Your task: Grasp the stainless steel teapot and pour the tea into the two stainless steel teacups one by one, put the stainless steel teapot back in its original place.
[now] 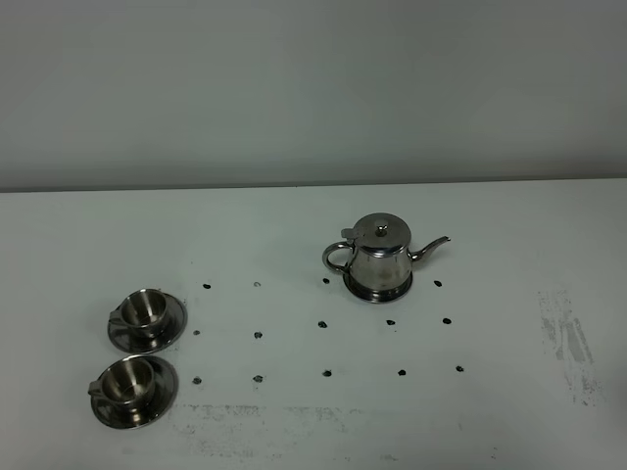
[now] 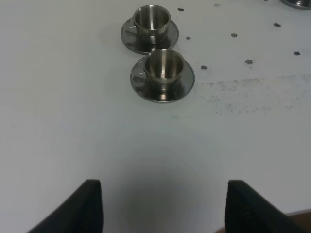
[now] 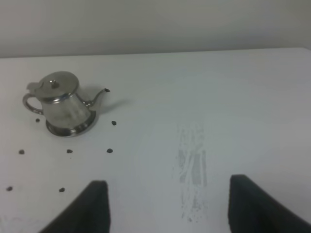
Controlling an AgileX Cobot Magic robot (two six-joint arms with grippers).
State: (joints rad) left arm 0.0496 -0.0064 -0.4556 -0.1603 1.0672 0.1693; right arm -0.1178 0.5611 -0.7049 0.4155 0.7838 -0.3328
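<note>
The stainless steel teapot (image 1: 377, 257) (image 3: 60, 104) stands upright right of the table's middle, lid on, spout pointing right and handle left. Its flared base hides the original place. The tea is out of view. The two stainless steel teacups stand on saucers at the front left: the farther cup (image 1: 145, 311) (image 2: 151, 18) and the nearer cup (image 1: 130, 382) (image 2: 164, 64), whose insides look bare and shiny. My left gripper (image 2: 165, 187) is open, low over bare table well short of the cups. My right gripper (image 3: 170, 182) is open, far to the teapot's right. Neither gripper shows in the high view.
Rows of small dark dots (image 1: 324, 323) mark the white table (image 1: 294, 225) between cups and teapot. A grey scuffed patch (image 1: 568, 338) (image 3: 192, 165) lies at the right, and another smear (image 1: 265, 416) runs along the front. A plain wall rises behind the table's far edge.
</note>
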